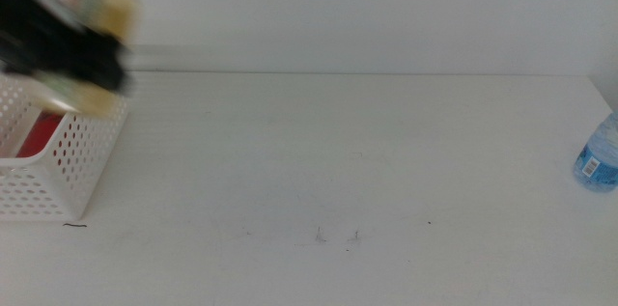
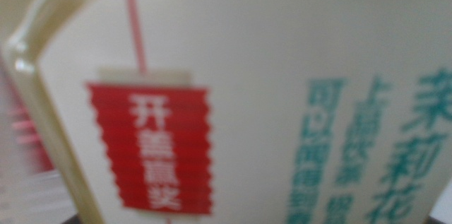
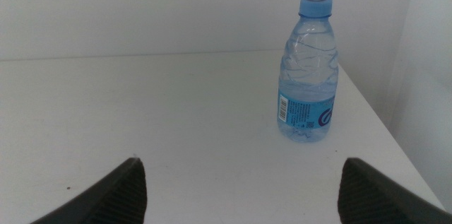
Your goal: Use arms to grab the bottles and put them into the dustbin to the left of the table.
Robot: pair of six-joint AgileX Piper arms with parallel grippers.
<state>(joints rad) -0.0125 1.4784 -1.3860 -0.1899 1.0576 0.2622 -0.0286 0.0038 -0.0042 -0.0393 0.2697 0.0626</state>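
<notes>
The right gripper (image 3: pixel 240 189) is seen low over the bench (image 1: pixel 338 152), jaws spread wide with nothing between them. Ahead, the water bottle (image 3: pixel 308 75) stands upright, long axis vertical, just inside the bench's right edge. Broad bare surface lies between it and the dustbin (image 1: pixel 68 166) at the left edge, where something red lies inside. Above the bin, the blurred left gripper (image 1: pixel 58 41) carries the tea bottle (image 1: pixel 108 50); its label fills the left wrist view, and the jaws cannot be seen.

Dustbin (image 1: pixel 58 166) far left (can (image 1: pixel 39 135) seemingly inside); water bottle (image 1: pixel 599 159) far right.
</notes>
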